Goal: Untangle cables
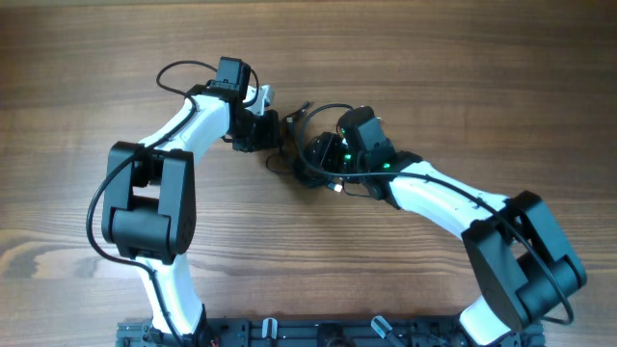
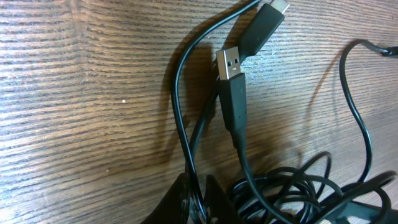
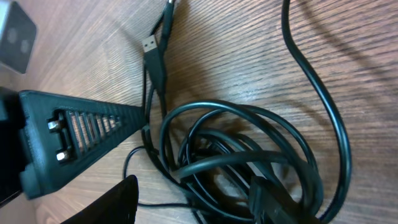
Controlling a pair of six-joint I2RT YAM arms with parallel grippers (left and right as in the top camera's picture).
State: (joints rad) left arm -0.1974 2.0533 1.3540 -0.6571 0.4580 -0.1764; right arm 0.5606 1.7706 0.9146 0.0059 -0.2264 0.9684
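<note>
Fingers (image 2: 176, 206) of the left tool (image 2: 196, 190) are seen pressed almost together at the near edge of the left wrist view. One thin black strand (image 2: 181, 106) of the cables (image 2: 298, 190) is pinched between them. From the pinch the strand is carried straight ahead of the tool over the wooden table (image 2: 81, 112) and is bent to the right at its far end. Close by the fingertips, to the tool's right, the bunched loops of the cables are heaped on the table. A little further ahead, just right of the pinched strand, a USB plug (image 2: 230, 63) is seen, its silver end pointed away from the tool. Beyond it a second black plug body (image 2: 258, 28) is laid slantwise at the far edge of the view.

The right tool (image 3: 140, 149) is held spread. Both its fingers are seen at the lower edge of the right wrist view, with a clear gap left between them. Whether any cord is touched by them cannot be told. Just ahead of the fingertips and to their right, the cables are coiled in several overlapping rings on the table. Further ahead, the silver-ended plug is found beside a straight strand.

From overhead, both tools are seen brought close together at the middle of the table, with the tangle lying between and partly under them.
</note>
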